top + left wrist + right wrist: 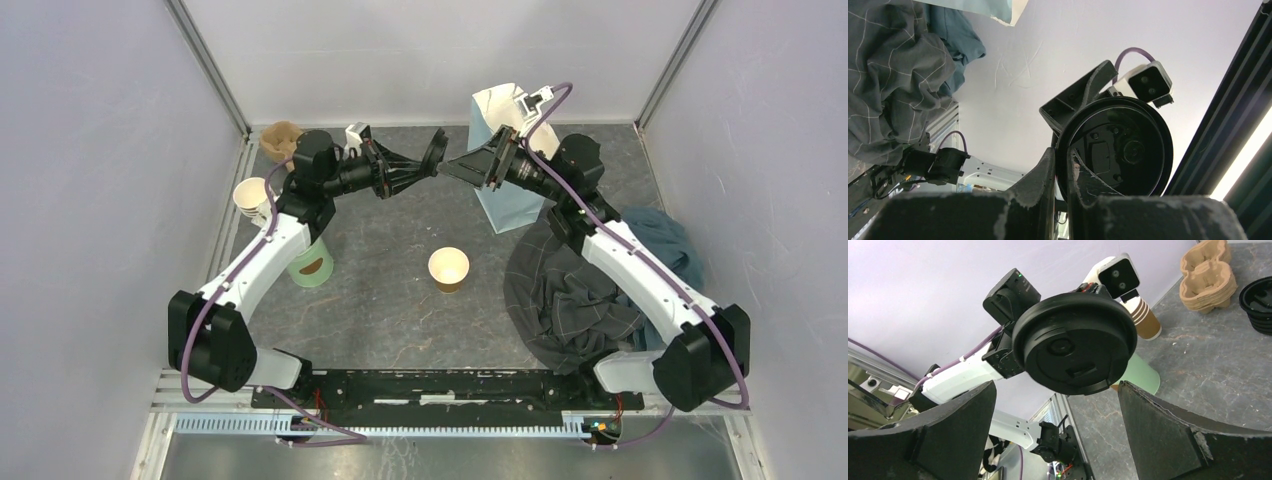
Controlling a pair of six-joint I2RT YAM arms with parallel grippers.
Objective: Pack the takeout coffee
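Note:
A brown paper cup (449,268) of the takeout coffee stands open-topped, with no lid, in the middle of the table. Above the far part of the table my left gripper (430,162) (1063,165) is shut on the rim of a round black sip lid (437,149) (1118,147), held on edge. My right gripper (452,167) (1055,390) faces it from the right, open wide, and the lid (1075,350) hangs just beyond its fingertips without touching them.
A pale blue paper bag (510,160) stands behind the right gripper. A dark cloth (575,285) lies at the right. At the left are a green cup (312,262), stacked paper cups (252,198) and a brown cup carrier (281,140) (1208,277). Loose black lids (1258,297) sit nearby.

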